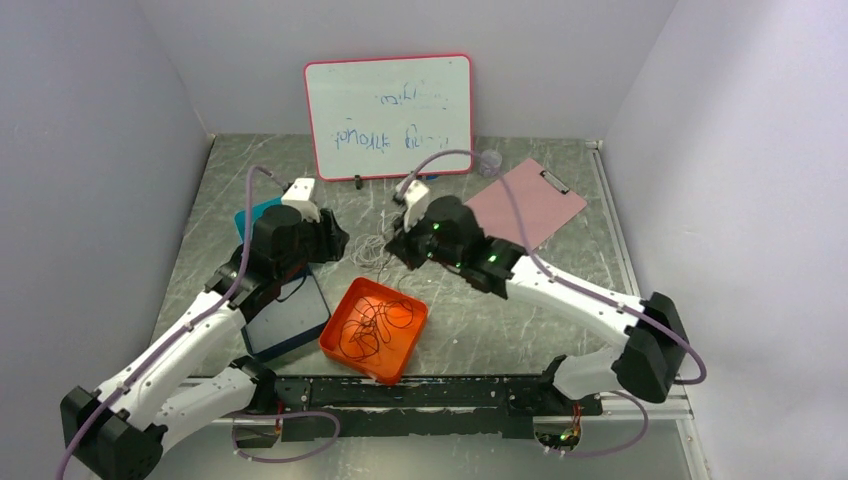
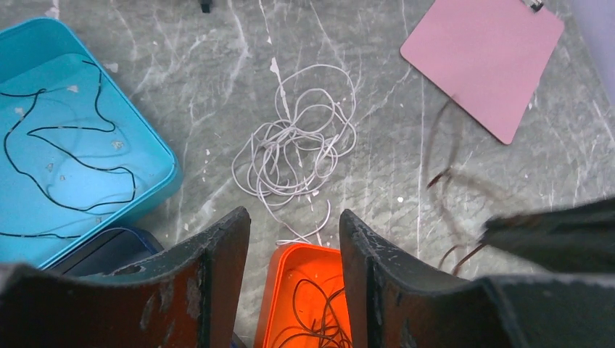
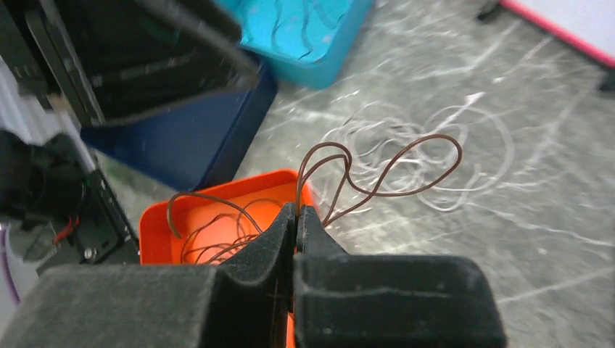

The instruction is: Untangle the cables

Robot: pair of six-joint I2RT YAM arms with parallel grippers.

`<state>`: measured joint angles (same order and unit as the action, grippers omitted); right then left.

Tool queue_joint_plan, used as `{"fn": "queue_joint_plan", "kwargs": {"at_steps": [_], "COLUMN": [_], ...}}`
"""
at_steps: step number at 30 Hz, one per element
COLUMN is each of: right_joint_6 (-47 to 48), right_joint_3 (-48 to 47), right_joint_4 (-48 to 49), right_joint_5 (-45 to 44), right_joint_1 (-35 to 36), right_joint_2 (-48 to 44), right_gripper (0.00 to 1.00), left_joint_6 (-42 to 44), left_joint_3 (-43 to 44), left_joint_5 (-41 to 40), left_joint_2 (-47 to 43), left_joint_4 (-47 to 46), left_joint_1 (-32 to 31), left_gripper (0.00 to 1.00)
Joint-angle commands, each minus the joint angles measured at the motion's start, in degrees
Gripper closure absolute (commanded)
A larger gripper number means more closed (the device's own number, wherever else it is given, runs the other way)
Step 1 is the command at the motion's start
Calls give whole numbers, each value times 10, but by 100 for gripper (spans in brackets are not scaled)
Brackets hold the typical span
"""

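Right gripper (image 3: 297, 215) is pinched tight on a thin brown floppy cable (image 3: 384, 174), held up over the far lip of the square orange plastic tray (image 3: 154, 232). Its loops stick out past the fingertips, and more brown strands lie coiled in the tray below. Left gripper (image 2: 294, 217) hovers with jaws half spread and nothing between them, aimed at the loose white cable tangle (image 2: 301, 145). That tangle lies on the grey marble-patterned table (image 2: 181, 43), just beyond the orange tray. One thin black cable (image 2: 65, 148) lies spread out alone in the teal plastic tray (image 2: 149, 134), with a dark blue tray (image 3: 196, 138) next to it. Risks as I read them:

1) I can't tell whether the pinched brown strand is free of the coil in the tray. If not, pulling up will drag the whole heap, or the light tray itself, rather than freeing one cable.
2) The cable is far thinner than the pads, so a sideways tug could slip it out.
3) The brown loops hang near the white tangle, and a drop there mixes two cables again.
4) If the left jaws close on the white pile blind, they take several loops and cinch it.
5) The wrists are close together, so any crossing move risks contact.
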<state>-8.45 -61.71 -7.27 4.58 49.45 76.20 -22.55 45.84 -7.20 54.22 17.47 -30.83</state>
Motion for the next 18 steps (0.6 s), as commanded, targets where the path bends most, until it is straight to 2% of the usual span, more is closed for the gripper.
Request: {"fn": "queue_joint_plan", "kwargs": {"at_steps": [1, 5, 10, 18], "right_joint_6": [48, 70, 100, 114], "right_joint_3": [26, 53, 93, 123], "right_joint_4": [52, 97, 132, 123], "right_joint_5": [-15, -43, -52, 7], "right_joint_1": [72, 128, 162, 170], "right_joint_2": [35, 60, 76, 103], "right_gripper": [100, 100, 100, 100], "left_joint_6": [-11, -15, -17, -23], "left_joint_3": [-14, -16, -20, -27], "left_joint_5": [-29, -33, -30, -20], "left_joint_2": [-31, -33, -32, -28], "left_joint_4": [0, 4, 5, -2], "left_joint_1": [4, 5, 4, 4], "left_gripper": [46, 47, 47, 47]}}
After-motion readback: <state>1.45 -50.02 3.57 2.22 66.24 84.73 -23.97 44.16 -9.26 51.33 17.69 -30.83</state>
